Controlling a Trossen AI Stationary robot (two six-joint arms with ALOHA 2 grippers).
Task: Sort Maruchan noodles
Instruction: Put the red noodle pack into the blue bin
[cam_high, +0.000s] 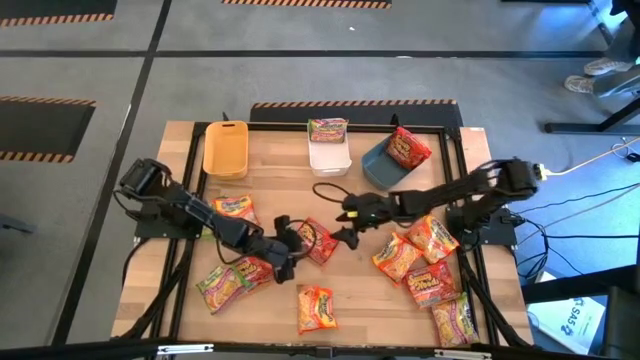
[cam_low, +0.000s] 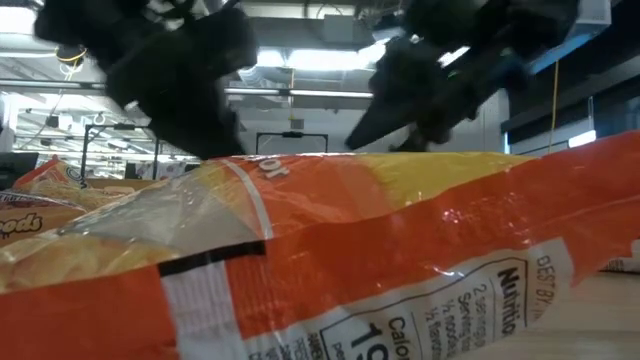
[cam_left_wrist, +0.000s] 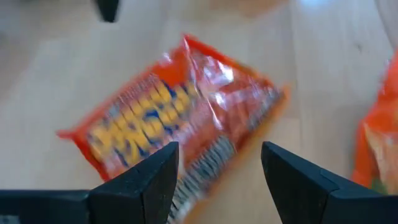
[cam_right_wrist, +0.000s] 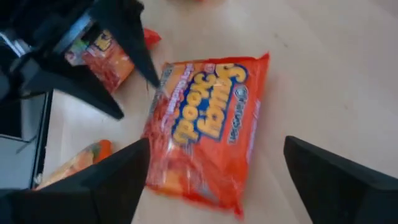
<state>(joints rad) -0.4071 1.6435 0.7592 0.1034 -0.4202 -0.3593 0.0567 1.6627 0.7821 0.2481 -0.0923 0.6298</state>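
Filling the low view, an orange Maruchan packet (cam_low: 380, 260) lies near the table's front edge. Mid-table, a red packet (cam_high: 318, 241) lies flat between the left gripper (cam_high: 290, 243) and right gripper (cam_high: 350, 222), both spread open. Only one should close, squarely across its short sides.

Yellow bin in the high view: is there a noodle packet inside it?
No, the yellow bin shows only its bare inside, while the white bin and the grey bin each hold a packet.
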